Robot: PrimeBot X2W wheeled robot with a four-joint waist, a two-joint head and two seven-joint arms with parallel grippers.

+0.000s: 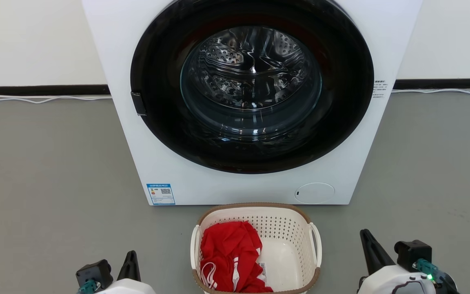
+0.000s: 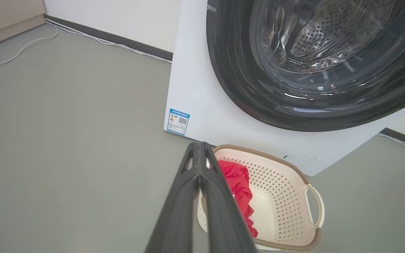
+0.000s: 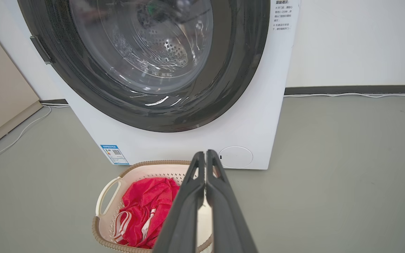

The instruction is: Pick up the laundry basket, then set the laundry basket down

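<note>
Head view looks down on the laundry basket [image 1: 286,228], which stands upright on the grey floor [image 1: 47,163] just in front of the white washing machine [image 1: 202,179], centred under its round dark-framed door [image 1: 251,155]. A crumpled red garment [image 1: 229,255] with white stripes fills the basket's left half, and the right half shows bare cream bottom. The basket's two white loop handles stick out at its left and right sides. The left gripper [image 1: 131,256] sits at the lower left and the right gripper [image 1: 366,237] at the lower right, fingers pointing up, with the basket between them; neither touches it, and the right one stands closer to its handle than the left does. From the left wrist view, that gripper's two dark fingers lie pressed together along their length, tips meeting with nothing between them, above the floor beside the basket's rim. From the right wrist view, the right pair is likewise drawn tight together and empty. A blue label [image 1: 160,194] marks the machine's lower left corner, a round cover [image 1: 314,192] its lower right, and a white cable [image 1: 35,99] runs along the wall's dark skirting.
</note>
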